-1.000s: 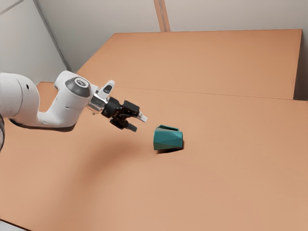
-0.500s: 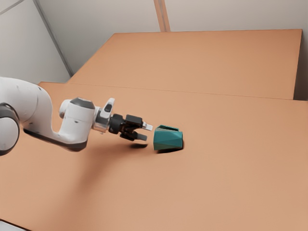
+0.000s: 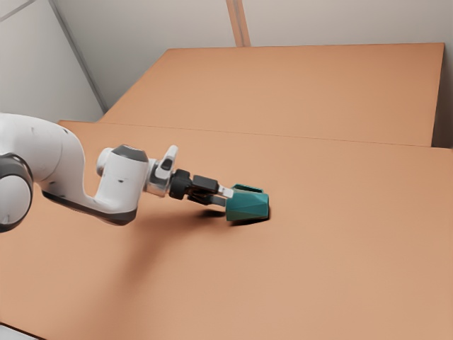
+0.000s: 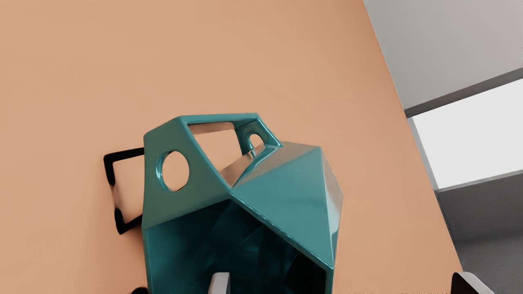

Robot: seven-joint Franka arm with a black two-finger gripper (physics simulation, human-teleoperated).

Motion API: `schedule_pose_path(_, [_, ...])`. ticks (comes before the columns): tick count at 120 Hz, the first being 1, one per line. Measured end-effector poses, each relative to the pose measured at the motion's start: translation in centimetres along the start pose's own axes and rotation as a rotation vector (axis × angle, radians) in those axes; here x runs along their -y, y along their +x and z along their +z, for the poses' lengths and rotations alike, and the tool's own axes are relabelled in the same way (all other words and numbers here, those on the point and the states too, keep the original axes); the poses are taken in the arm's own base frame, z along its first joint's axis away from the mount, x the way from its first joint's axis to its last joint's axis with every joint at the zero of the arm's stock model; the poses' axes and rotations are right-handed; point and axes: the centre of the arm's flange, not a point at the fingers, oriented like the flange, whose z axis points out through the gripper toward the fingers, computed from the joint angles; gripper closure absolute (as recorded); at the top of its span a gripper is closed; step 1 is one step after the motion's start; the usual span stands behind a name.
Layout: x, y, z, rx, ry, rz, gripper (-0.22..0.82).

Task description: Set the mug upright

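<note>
The teal faceted mug [image 3: 248,206] lies on its side on the orange table, its mouth toward the gripper [image 3: 224,197], whose tips are at the mouth in the exterior view. In the wrist view the mug [image 4: 286,188] shows its dark hollow and its angular handle, pierced by round holes. My gripper [image 4: 345,282] is open: one fingertip overlaps the mouth, the other stands apart beyond the mug's outer wall. Whether either finger touches the mug, I cannot tell.
The orange table [image 3: 340,269] extends around the mug. Behind it rises a large orange panel [image 3: 297,92] before grey walls. In the wrist view, a table edge runs beside a grey wall and a bright white area.
My hand has come down and toward the exterior view's right, up to the mug's mouth, and its tilt has flattened. The mug has not moved.
</note>
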Motion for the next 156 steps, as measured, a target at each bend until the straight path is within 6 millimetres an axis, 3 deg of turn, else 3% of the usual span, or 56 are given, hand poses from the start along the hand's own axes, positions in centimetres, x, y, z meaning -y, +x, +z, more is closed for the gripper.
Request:
schedule_pose_path(77, [-1.5, -0.2, 3.0, 0.036, -0.027, 0.018, 0.04])
schedule_pose_path(101, [-1.6, -0.3, 3.2, 0.04, -0.029, 0.009, 0.23])
schedule_pose_path(131, [-1.9, -0.2, 3.3, 0.041, -0.031, 0.005, 0.59])
schedule_pose_path(156, [-2.2, 0.1, 3.1, 0.039, -0.03, 0.007, 0.73])
